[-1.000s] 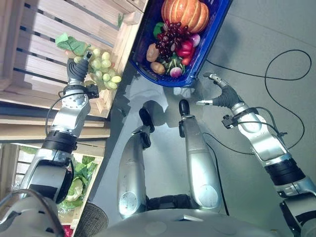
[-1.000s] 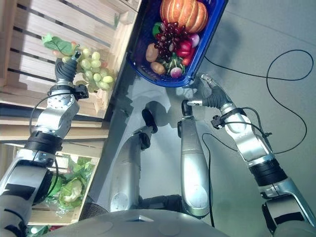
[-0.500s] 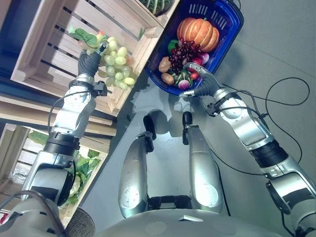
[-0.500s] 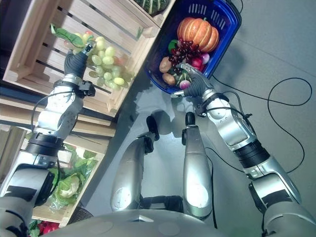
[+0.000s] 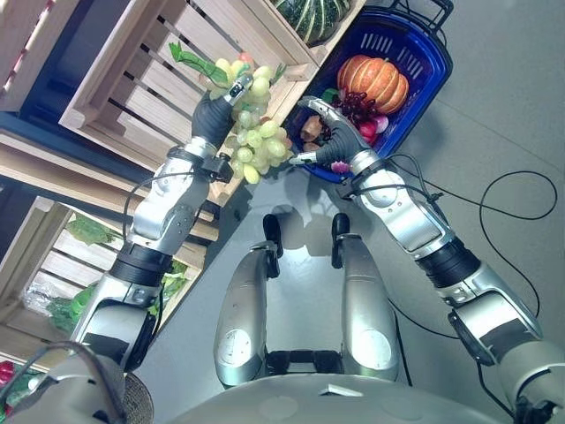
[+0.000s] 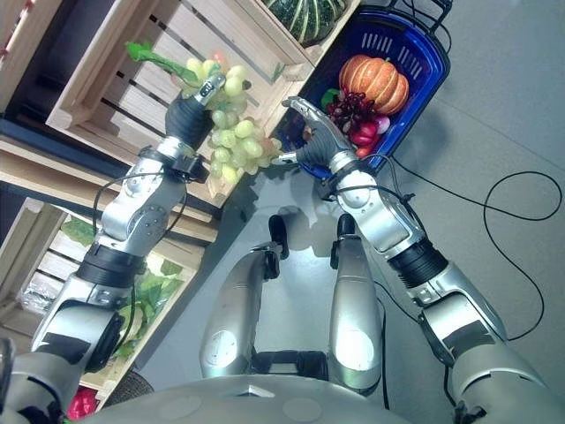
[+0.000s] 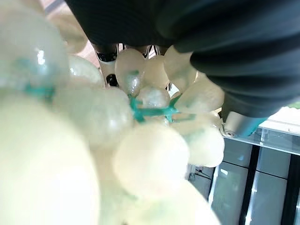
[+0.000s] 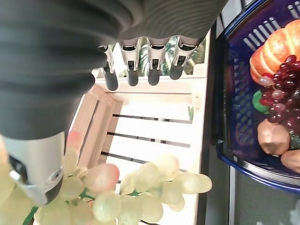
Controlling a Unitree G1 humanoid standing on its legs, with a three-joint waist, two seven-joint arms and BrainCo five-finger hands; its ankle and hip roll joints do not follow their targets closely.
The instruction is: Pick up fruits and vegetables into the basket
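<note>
Left hand (image 5: 214, 117): closed on bunch of pale green plastic grapes (image 5: 256, 141), upper centre, above slatted wooden crate (image 5: 150, 79).
Right hand (image 5: 328, 132): fingers spread, empty, beside grapes.
Blue plastic basket (image 5: 433, 71): upper right, holding 1 orange pumpkin (image 5: 375, 78).
Risk: dangling bunch snagging on crate edge; dropping short of basket.

Grey floor (image 5: 494, 106) runs smooth under a looped black cable down the right side, catching a soft sheen of light. On the left stands slatted pale wooden shelving: one wooden crate (image 5: 150, 79) tilted forward with dark gaps between its boards, a second crate (image 6: 265, 26) just beyond it. Below them sits a lower bin (image 5: 53, 265) of the same pale wood, leafy greens (image 6: 150, 296) lying inside.
</note>
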